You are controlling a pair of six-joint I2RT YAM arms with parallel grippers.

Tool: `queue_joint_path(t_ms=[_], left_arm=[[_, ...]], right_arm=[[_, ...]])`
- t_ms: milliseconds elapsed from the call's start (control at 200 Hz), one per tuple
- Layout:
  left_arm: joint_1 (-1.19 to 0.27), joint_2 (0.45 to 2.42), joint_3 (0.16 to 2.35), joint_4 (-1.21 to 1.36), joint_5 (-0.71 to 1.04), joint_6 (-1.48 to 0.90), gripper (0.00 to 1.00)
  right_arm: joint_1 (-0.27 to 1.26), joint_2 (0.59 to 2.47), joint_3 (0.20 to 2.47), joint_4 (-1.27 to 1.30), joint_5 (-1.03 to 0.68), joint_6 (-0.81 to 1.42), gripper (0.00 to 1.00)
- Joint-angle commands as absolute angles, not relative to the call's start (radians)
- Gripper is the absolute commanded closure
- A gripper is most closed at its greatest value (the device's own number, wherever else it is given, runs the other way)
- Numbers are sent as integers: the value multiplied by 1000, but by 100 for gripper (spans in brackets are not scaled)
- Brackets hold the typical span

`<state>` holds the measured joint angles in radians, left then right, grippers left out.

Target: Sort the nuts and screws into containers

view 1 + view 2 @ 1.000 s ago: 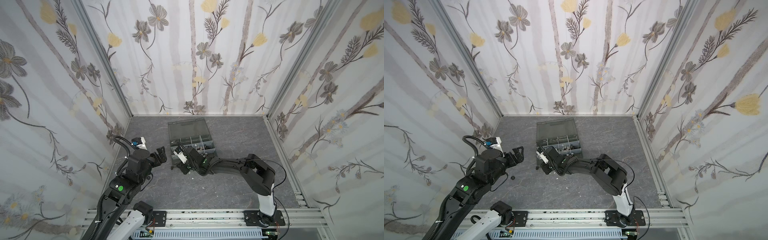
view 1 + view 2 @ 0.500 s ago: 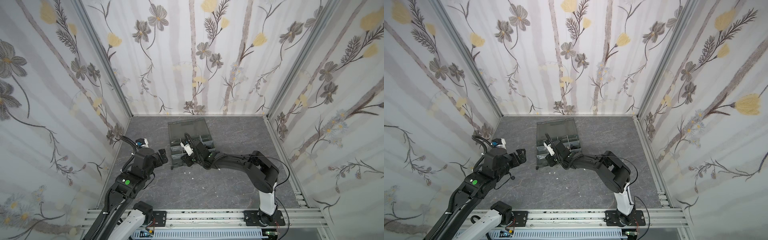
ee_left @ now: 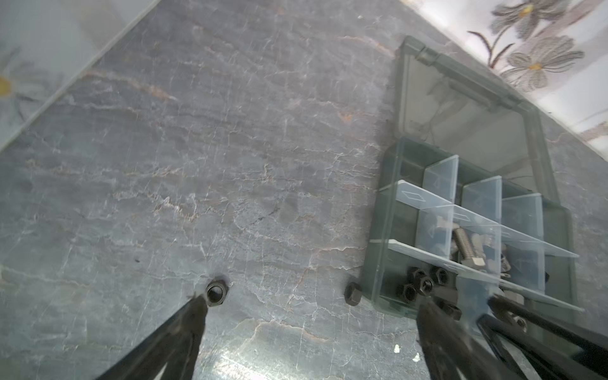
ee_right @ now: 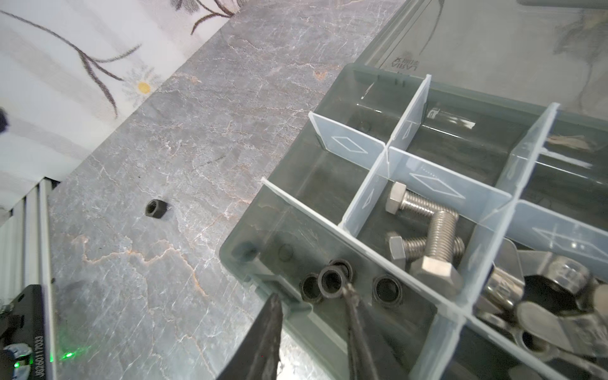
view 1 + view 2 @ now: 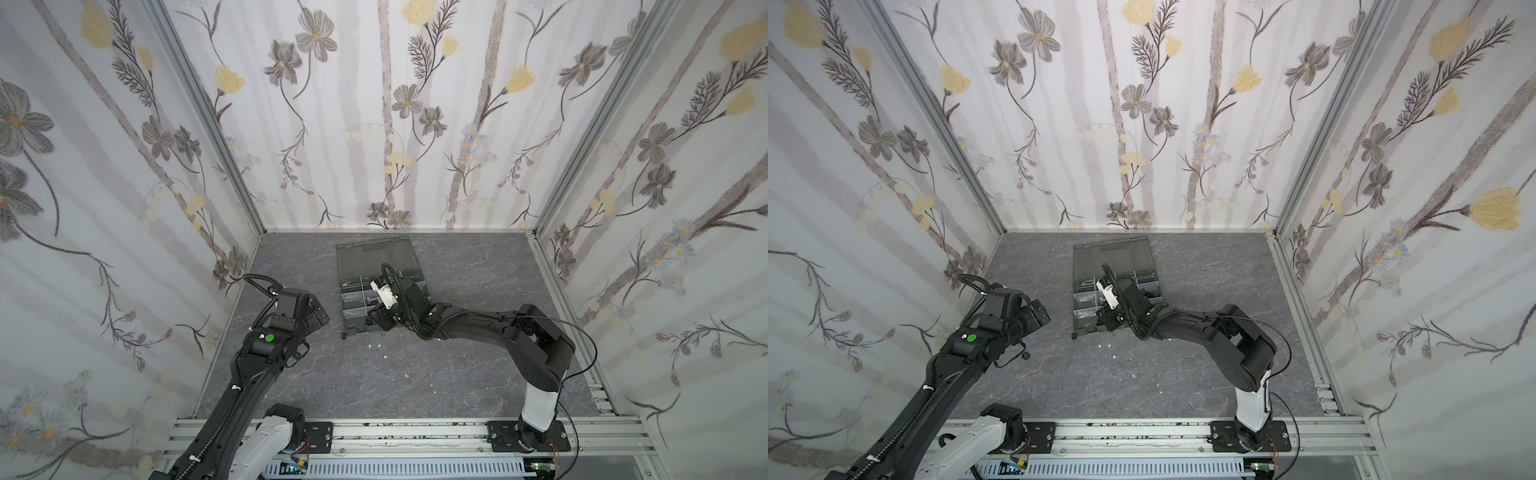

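While the right gripper (image 4: pixel 311 291) hangs parted over the organizer box (image 4: pixel 240 230), a nut (image 4: pixel 332 281) seemingly touching its finger (image 4: pixel 354 316) could lift out.

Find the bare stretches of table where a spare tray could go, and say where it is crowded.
Bare: the table between the organizer box and the right wall; also the wide front strip toward the rail, bearing only white flecks. Crowded: the box's front edge, where the right gripper hangs, and around the left gripper, near a loose black nut.
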<state>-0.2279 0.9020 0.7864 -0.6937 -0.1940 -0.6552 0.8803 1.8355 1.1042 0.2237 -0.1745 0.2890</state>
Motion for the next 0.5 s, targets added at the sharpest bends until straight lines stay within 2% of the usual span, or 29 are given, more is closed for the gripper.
queue_joint_path(t_ms=[0,180,300,495], left_arm=[[-201,931,771,-723,-221,-792,0],[-130,1076,751,-754,-214,-874,0],[-126,1121,717,-723,-191,-902,8],[-112,1145,677,-711,-259,-960,19]], right_arm=[[874,1764,1044,305,-171,312,66],[858,1624,908,341,-154,324,66],[853,1533,825,377,-151,354,66],[850,1470,719,432,-163,385,67]])
